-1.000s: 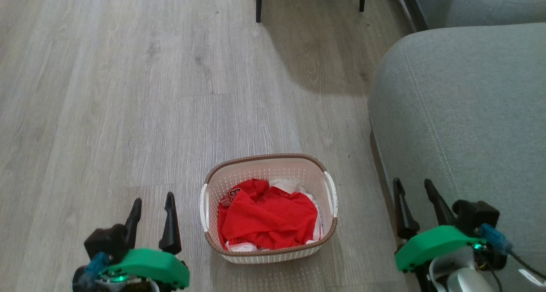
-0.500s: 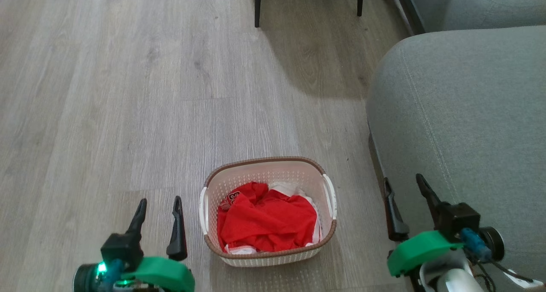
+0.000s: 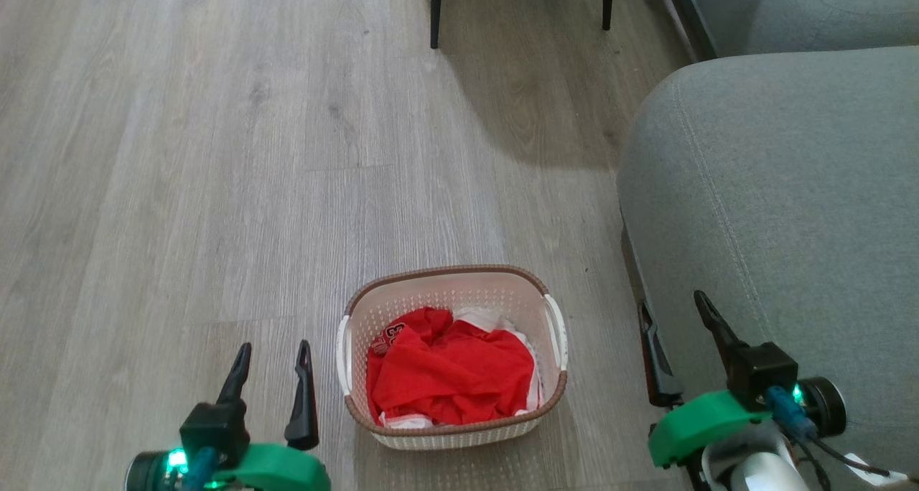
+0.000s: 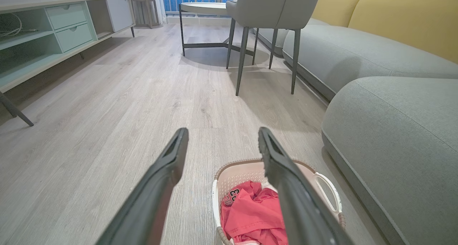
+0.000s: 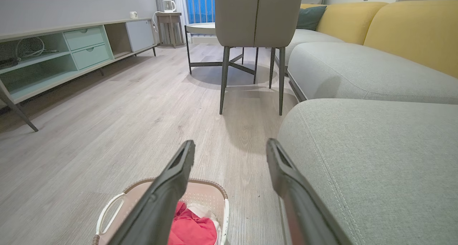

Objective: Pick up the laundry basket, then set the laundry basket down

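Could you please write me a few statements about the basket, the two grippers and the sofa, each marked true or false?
1. The laundry basket stands on the floor. True.
2. The basket is empty. False: red cloth lies in it.
3. The left gripper is open and apart from the basket. True.
4. The right gripper grips the basket. False: it is open, holds nothing, and sits beside the grey sofa.

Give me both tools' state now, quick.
Left tool: open, holding nothing, left of the laundry basket.
Right tool: open, holding nothing, by the sofa.
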Controlling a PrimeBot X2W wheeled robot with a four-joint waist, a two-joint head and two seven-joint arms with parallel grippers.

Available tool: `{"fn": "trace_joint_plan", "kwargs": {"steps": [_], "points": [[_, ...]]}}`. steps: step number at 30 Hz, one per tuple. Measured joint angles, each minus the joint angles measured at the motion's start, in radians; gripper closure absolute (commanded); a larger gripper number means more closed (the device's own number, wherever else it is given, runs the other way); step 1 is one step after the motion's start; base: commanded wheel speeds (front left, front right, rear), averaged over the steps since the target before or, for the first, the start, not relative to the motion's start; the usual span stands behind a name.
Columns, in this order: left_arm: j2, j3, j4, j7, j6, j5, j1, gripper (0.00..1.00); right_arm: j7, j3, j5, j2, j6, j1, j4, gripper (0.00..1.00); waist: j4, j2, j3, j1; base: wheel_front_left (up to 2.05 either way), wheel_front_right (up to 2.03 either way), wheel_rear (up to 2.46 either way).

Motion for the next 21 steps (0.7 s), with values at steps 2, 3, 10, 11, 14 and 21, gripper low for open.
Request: {"fn": "trace_joint_plan", "kwargs": {"steps": [2, 3, 10, 11, 14, 21], "points": [[0.000, 0.000, 0.000, 0.000, 0.000, 0.000, 0.000, 0.00, 0.000, 0.000, 0.000, 0.000, 0.000, 0.000, 0.000, 0.00, 0.000, 0.0000, 0.000, 0.0000, 0.00, 0.00, 0.00], [0.000, 0.000, 0.000, 0.000, 0.000, 0.000, 0.000, 0.00, 0.000, 0.000, 0.000, 0.000, 0.000, 0.000, 0.000, 0.00, 0.000, 0.0000, 0.001, 0.0000, 0.00, 0.00, 0.00], [0.001, 0.001, 0.001, 0.000, 0.000, 0.000, 0.003, 0.00, 0.000, -0.001, 0.000, 0.000, 0.000, 0.000, 0.000, 0.00, -0.002, 0.0000, 0.004, 0.0000, 0.00, 0.00, 0.00], [0.001, 0.001, 0.001, 0.000, 0.000, 0.000, 0.003, 0.00, 0.000, -0.002, 0.000, 0.000, 0.000, 0.000, 0.000, 0.00, -0.002, 0.0000, 0.005, 0.0000, 0.00, 0.00, 0.00], [0.001, 0.001, 0.001, 0.000, 0.000, 0.000, 0.003, 0.00, 0.000, -0.003, 0.000, 0.000, 0.000, 0.000, 0.000, 0.00, -0.003, 0.0000, 0.008, 0.0000, 0.00, 0.00, 0.00], [0.001, 0.001, 0.004, 0.000, 0.000, 0.000, 0.003, 0.00, 0.000, -0.006, 0.000, 0.000, 0.000, 0.000, 0.000, 0.00, -0.003, 0.0000, 0.017, 0.0000, 0.00, 0.00, 0.00]]}}
